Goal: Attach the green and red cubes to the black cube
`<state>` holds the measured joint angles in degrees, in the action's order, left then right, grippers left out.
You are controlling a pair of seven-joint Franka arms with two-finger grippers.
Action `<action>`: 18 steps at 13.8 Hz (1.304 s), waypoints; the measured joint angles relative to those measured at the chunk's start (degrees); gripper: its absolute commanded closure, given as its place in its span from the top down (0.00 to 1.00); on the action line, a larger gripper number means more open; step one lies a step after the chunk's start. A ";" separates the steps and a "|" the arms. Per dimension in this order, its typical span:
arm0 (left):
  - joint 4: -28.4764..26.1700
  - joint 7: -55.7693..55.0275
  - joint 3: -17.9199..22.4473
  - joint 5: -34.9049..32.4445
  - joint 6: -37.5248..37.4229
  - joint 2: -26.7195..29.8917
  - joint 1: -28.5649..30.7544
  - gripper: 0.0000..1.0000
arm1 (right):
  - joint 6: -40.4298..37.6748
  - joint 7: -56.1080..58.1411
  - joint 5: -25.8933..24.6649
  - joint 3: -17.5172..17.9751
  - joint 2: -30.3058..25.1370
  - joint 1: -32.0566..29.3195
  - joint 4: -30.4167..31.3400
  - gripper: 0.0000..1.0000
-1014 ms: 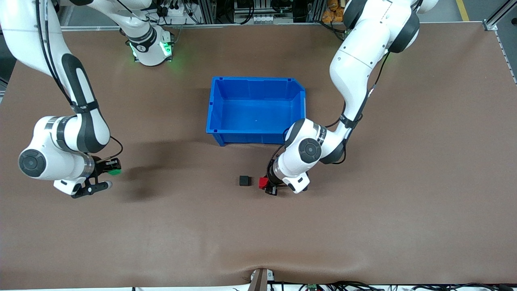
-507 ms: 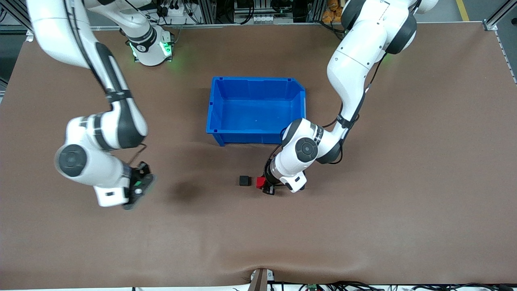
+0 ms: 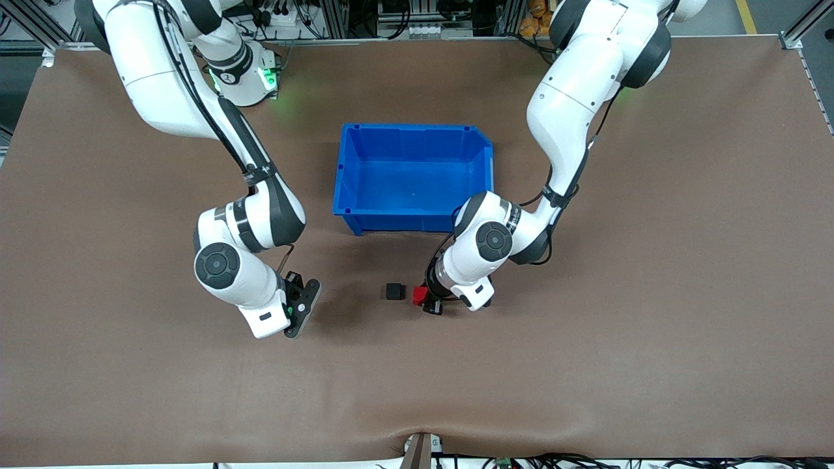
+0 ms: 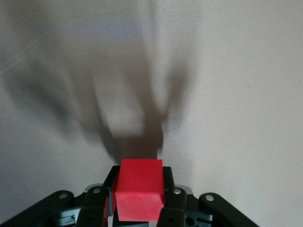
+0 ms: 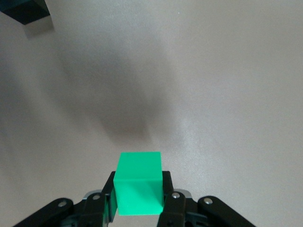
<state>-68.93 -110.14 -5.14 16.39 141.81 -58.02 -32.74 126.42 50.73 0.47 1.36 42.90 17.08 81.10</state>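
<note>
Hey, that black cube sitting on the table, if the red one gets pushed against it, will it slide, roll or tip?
The black cube sits flat on the brown mat, so it probably won't roll. It looks small and likely light, so it may slide when the red cube in the left hand presses it. Being as low as it is wide, tipping seems unlikely.

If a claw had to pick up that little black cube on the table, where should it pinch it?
Probably from straight above, pinching two opposite flat side faces of the black cube. It sits flat on the table, top clear. Better the pair not facing the red cube, which is close beside it.
</note>
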 measured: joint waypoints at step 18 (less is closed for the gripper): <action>5.22 -0.97 -0.28 0.00 0.48 -3.91 -1.09 0.00 | -3.13 2.89 3.99 0.35 0.00 -1.31 -0.97 0.00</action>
<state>-63.70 -111.11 -5.43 16.39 142.29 -61.93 -33.83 123.29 53.62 4.47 1.70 42.90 15.76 80.13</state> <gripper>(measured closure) 0.604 0.608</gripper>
